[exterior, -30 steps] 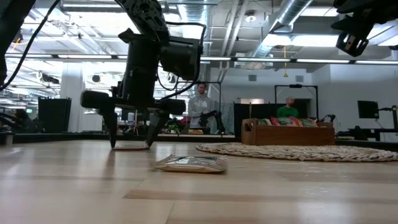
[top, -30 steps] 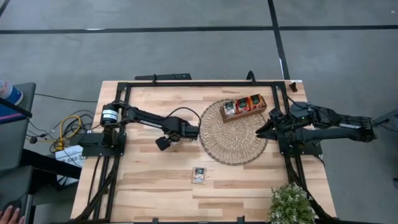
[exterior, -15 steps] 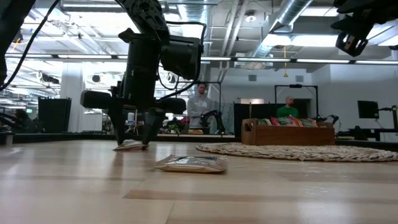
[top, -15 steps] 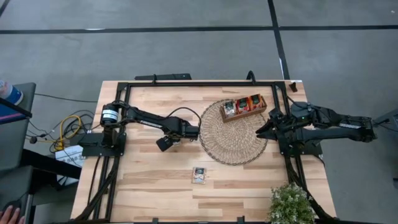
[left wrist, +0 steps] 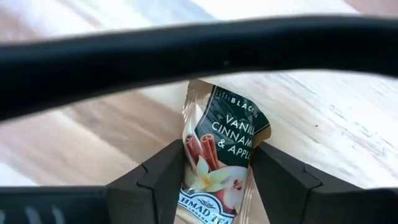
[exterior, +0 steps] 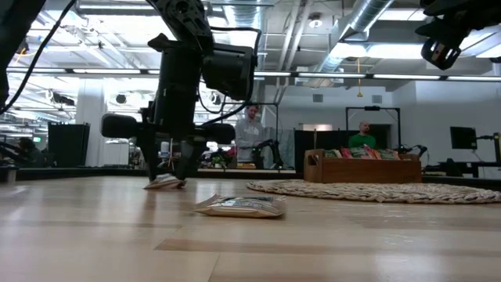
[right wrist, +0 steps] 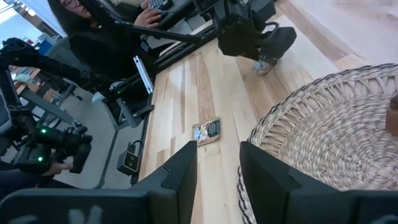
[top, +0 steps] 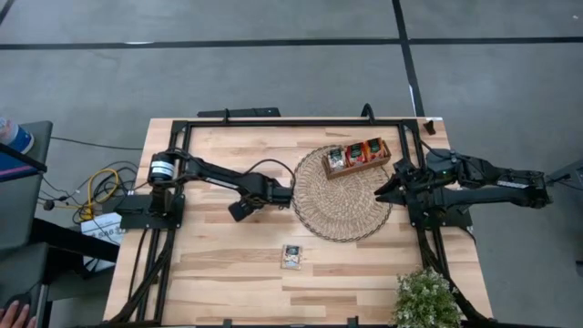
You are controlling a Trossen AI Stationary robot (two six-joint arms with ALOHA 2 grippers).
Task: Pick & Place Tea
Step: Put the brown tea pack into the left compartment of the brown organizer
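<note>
One dark-printed tea sachet lies on the wood left of the round woven mat, and my left gripper stands over it, pointing down, shut on it. A second sachet lies flat near the table's near edge, also in the low view. The wooden tray rests on the mat's far part, with red and pale sachets standing in it. My right gripper hovers open above the mat's right rim. My left gripper pinches the sachet between its two fingers, which are on its two opposite side edges near the lower end. The fingers come from above, pointing down. In the low view the sachet sits tilted, one edge on the table.
A potted plant stands at the table's near right corner. A black frame runs along the far edge and both sides. Bare wood lies between the mat and the near edge. People stand in the room beyond, and one sits past the left side.
My left gripper's fingers have drawn together from a wide stance on either side of the sachet until they are shut on it. The sachet, flat on the wood before, now sits tilted with one edge raised. My right arm has kept still.
</note>
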